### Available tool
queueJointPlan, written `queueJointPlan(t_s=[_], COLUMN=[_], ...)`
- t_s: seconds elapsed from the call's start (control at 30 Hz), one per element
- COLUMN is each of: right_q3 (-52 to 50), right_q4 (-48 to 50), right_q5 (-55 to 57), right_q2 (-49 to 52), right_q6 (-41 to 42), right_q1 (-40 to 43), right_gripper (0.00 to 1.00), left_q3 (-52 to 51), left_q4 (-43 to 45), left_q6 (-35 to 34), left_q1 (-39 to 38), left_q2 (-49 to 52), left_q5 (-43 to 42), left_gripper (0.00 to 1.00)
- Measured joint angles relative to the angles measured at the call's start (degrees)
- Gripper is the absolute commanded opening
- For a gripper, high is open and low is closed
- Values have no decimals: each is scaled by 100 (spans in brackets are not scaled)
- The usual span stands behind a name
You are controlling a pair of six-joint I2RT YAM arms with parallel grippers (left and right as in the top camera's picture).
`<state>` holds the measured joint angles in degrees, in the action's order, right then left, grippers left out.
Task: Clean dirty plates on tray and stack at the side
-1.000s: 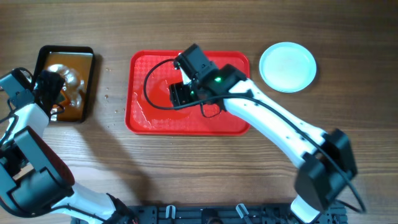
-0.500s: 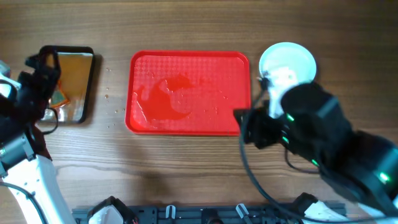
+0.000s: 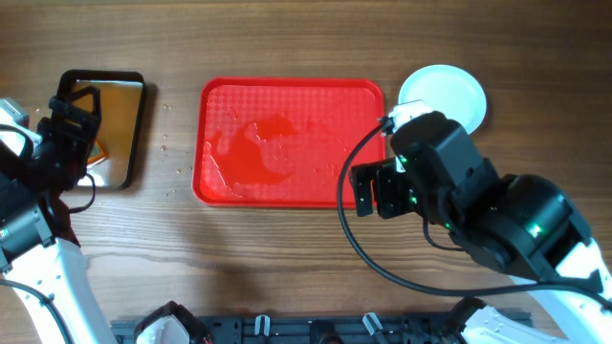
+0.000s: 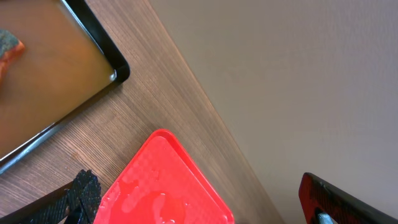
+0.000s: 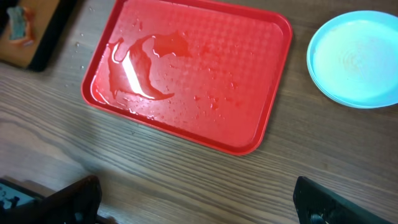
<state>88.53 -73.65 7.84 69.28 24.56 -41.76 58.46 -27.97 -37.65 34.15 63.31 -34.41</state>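
The red tray (image 3: 287,143) lies mid-table, wet with a puddle on its left half, and no plate is on it. It also shows in the right wrist view (image 5: 205,81) and the left wrist view (image 4: 161,186). A white plate (image 3: 449,91) sits on the table right of the tray, partly hidden by my right arm; it looks clean in the right wrist view (image 5: 357,59). I cannot tell if more plates lie under it. My left gripper (image 4: 199,211) is open and empty. My right gripper (image 5: 205,205) is open and empty, high above the tray's right side.
A black pan of brownish water (image 3: 115,129) stands left of the tray, with an orange-and-grey sponge (image 5: 18,25) in it. My left arm (image 3: 57,143) hangs over the pan's left side. Water drops dot the wood between pan and tray.
My right arm has left the tray's middle and pulled back to the right and upward. My left arm has lifted off the pan. The tray now shows bare.
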Motion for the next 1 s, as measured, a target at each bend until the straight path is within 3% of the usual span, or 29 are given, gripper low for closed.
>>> queueJointPlan(t_s=[0.17, 0.3, 0.43, 0.5, 0.6, 0.67, 0.83, 1.0], right_q3=[-9, -852, -2479, -3947, -5206, -6043, -7029, -7438], right_q4=[7, 671, 2671, 3891, 4802, 5176, 5320, 5641], right_q5=[68, -120, -1040, -1744, -2070, -2162, -2188, -1982], right_q2=[52, -345, -1456, -2708, -3762, -4680, -6378, -6813], right_q6=[-17, -205, -1034, -1416, -1539, -1580, -1589, -1591], right_q1=[107, 951, 2061, 2914, 3353, 3497, 3644, 3759], right_gripper=[100, 100, 100, 100, 100, 100, 100, 100], left_q3=[0, 0, -2, -2, -2, -2, -2, -2], left_q4=[0, -11, -17, -11, -13, -20, -17, -17], left_q6=[0, 0, -2, -2, -4, -2, -4, -4], left_q1=[0, 0, 0, 0, 0, 0, 0, 0], left_q2=[0, 0, 0, 0, 0, 4, 7, 4], left_q5=[0, 0, -2, -2, -2, -2, -4, -2], left_gripper=[100, 100, 100, 100, 100, 100, 100, 100])
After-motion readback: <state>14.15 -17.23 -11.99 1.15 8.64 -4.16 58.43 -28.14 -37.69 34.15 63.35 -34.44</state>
